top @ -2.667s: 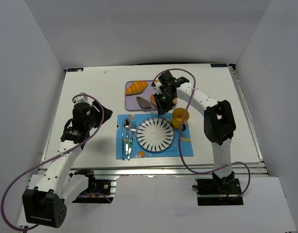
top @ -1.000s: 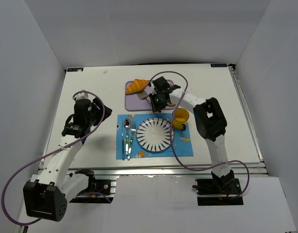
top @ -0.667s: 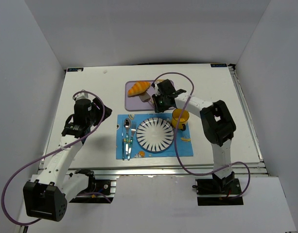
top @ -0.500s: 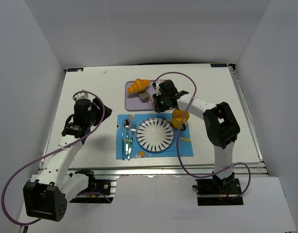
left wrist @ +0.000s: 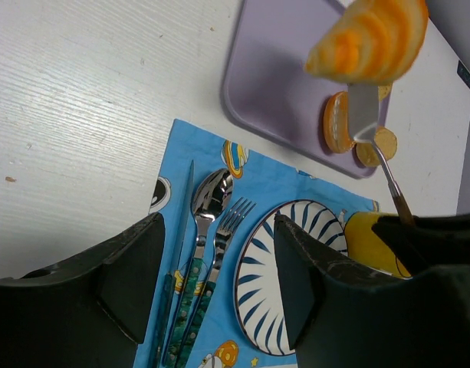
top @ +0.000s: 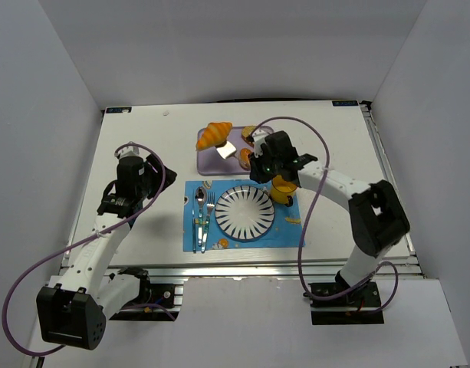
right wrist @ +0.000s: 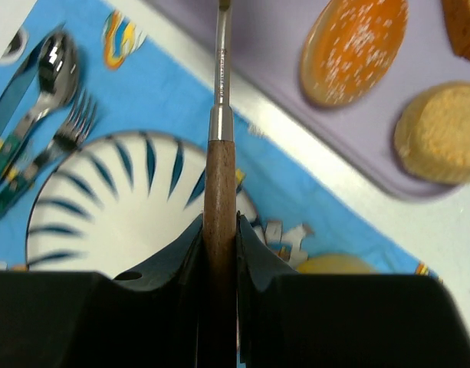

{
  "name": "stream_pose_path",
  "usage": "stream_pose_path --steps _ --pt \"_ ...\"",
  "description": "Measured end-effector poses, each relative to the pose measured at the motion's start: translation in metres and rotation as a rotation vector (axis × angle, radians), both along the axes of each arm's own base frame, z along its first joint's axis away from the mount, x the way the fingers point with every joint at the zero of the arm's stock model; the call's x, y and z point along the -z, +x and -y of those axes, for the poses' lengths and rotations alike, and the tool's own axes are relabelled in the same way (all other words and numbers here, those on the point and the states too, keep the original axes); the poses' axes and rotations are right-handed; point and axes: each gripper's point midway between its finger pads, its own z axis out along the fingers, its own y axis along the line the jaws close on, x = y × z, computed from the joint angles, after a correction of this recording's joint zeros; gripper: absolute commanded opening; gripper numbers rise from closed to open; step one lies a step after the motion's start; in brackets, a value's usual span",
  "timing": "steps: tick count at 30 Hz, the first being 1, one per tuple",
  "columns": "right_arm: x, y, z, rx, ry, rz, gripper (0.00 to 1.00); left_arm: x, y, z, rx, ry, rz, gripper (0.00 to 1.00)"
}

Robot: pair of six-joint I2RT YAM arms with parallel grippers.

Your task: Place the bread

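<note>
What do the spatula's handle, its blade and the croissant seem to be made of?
The spatula's handle looks like wood: brown, matte, faintly grained. Its shaft and blade look like polished metal, grey and shiny. The croissant is probably plastic, not pastry: its smooth orange and cream bands look painted.

The white table (top: 142,138) carries a purple board (top: 208,162) and a blue placemat (top: 287,234).

Croissant (top: 214,135) no longer flat on purple tray (top: 211,163): now lifted, riding spatula (top: 229,149) blade, shifted toward tray's 11 o'clock corner. My right jaws, clamped on spatula handle, turned in place; my right elbow swung out toward 4 o'clock.
</note>
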Motion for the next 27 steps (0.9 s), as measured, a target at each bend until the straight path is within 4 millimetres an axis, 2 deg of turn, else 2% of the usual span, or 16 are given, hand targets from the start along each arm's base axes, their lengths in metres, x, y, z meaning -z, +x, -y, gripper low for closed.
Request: stream_pose_path --steps 10,16,27 --pt "-0.017 -0.069 0.033 -0.148 -0.008 0.059 0.00 -0.003 0.001 0.000 0.004 0.004 0.013 0.68" --pt "-0.009 -0.110 0.053 -0.238 -0.042 0.045 0.00 -0.005 0.000 0.000 0.005 0.004 0.021 0.68" --pt "-0.003 -0.165 0.085 -0.410 -0.114 0.017 0.00 -0.018 -0.003 -0.001 0.008 0.003 0.063 0.68"
